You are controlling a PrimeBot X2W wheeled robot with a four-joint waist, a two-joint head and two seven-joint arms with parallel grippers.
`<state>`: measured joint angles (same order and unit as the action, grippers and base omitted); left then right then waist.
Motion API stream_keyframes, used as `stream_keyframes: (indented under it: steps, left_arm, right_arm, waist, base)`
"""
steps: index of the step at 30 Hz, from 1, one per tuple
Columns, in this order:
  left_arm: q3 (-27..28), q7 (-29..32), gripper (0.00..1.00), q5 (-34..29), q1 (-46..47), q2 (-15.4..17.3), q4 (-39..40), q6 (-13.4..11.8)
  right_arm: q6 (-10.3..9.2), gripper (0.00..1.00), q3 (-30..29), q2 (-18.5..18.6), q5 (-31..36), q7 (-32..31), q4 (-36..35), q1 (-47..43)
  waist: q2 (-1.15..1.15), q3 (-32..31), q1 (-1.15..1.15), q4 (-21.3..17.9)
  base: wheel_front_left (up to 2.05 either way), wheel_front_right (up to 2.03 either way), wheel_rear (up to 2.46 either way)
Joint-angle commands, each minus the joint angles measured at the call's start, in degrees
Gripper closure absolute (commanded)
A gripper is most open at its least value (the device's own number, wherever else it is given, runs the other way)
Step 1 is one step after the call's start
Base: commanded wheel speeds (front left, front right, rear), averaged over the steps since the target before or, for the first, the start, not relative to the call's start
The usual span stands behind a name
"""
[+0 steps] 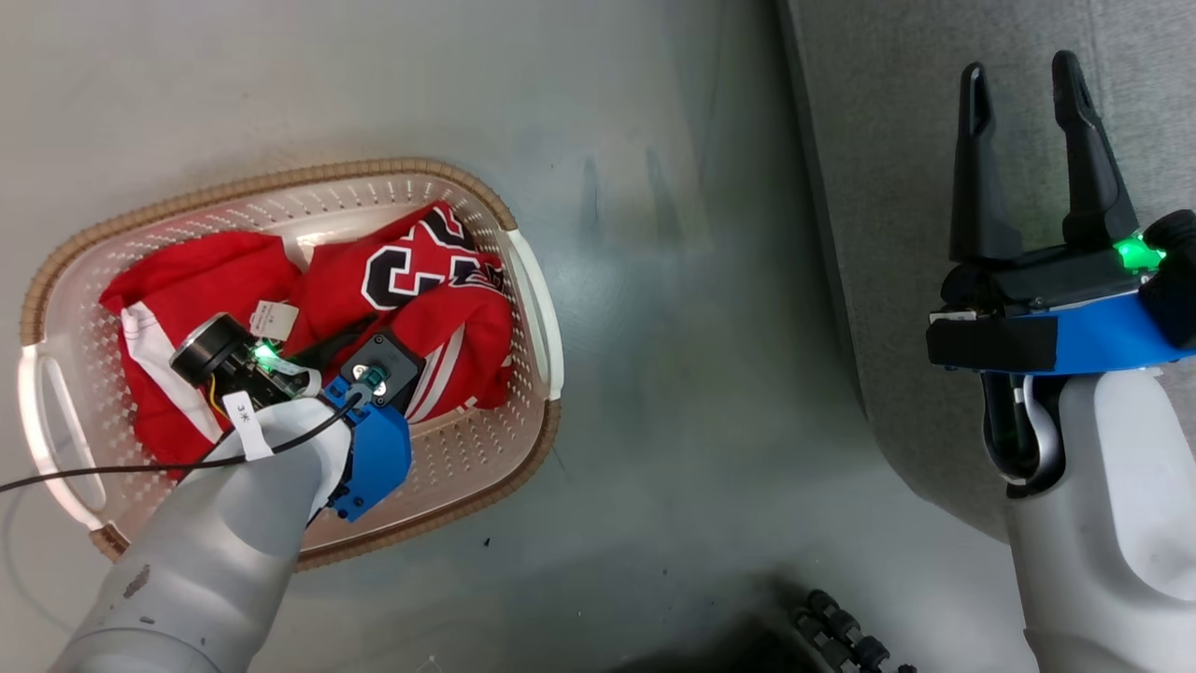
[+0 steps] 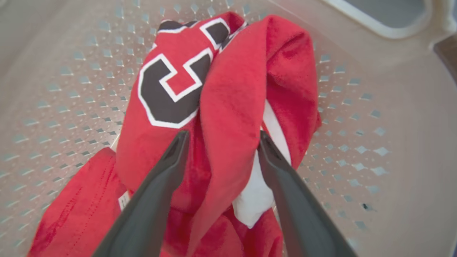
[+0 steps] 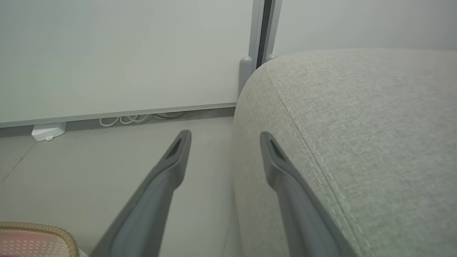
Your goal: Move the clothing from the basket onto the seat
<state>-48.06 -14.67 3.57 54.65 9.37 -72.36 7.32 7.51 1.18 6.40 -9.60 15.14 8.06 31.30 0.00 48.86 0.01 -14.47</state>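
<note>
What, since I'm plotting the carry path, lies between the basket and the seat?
Only bare grey floor. The head view shows nothing lying between the basket and the seat.

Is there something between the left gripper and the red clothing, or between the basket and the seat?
Nothing visible. The open left gripper straddles a fold of the clothing; only the basket wall and open floor lie before the seat.

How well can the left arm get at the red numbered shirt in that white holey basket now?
Probably yes. The left pincer is down inside the cream perforated plastic basket, open, with a fold of the soft red clothing between its fingers, and nothing covers it.
</note>
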Motion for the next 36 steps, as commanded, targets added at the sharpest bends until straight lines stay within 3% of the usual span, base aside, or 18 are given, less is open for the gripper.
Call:
stream_keyframes:
  steps: [1,6,7,8,9,24,36]
  left_arm:
    - [-0.9,0.2,0.0,0.5,1.1,0.6,-0.4,0.2]
    - [-2.9,0.6,0.0,1.5,2.3,0.6,-0.8,0.2]
    - [-3.4,0.6,0.19,1.6,2.5,0.5,-0.9,0.2]
    - [-3.9,0.5,0.78,1.6,2.6,0.5,-0.9,0.2]
    - [-4.4,0.4,1.0,1.8,2.9,0.4,-0.9,0.2]
    - [-8.3,-0.6,1.0,7.8,1.0,-2.0,1.8,0.2]
    - [-5.8,-0.6,1.0,13.9,-5.7,-2.2,14.7,0.2]
  right_arm:
    - [-0.04,0.0,-0.2,0.3,0.0,0.0,-0.4,1.0]
    - [-0.04,0.0,-0.5,0.3,0.2,0.0,-1.1,1.6]
    - [-0.04,0.0,-0.5,0.2,0.3,0.0,-1.1,1.6]
    - [-0.04,0.0,-0.5,0.2,0.3,0.0,-1.1,1.8]
    - [-0.04,0.0,-0.5,0.3,0.3,0.0,-1.0,2.0]
    - [-0.04,0.0,0.0,0.9,0.9,0.0,-0.1,0.4]
    - [-0.04,0.0,0.8,1.9,1.5,0.0,2.2,-3.2]
  waist:
    - [0.0,1.8,-0.01,0.0]
    - [0.0,3.7,-0.01,0.3]
    - [0.0,3.8,-0.01,0.4]
    - [0.0,4.0,-0.01,0.4]
    - [0.0,4.1,-0.01,0.5]
    - [0.0,-0.1,-0.01,2.9]
    - [0.0,-11.4,-0.01,5.9]
  base:
    - [0.0,0.0,0.0]
    - [0.0,0.0,0.0]
    - [0.0,0.0,0.0]
    - [0.0,0.0,0.0]
    - [0.0,0.0,0.0]
    - [0.0,0.0,0.0]
    - [0.0,0.0,0.0]
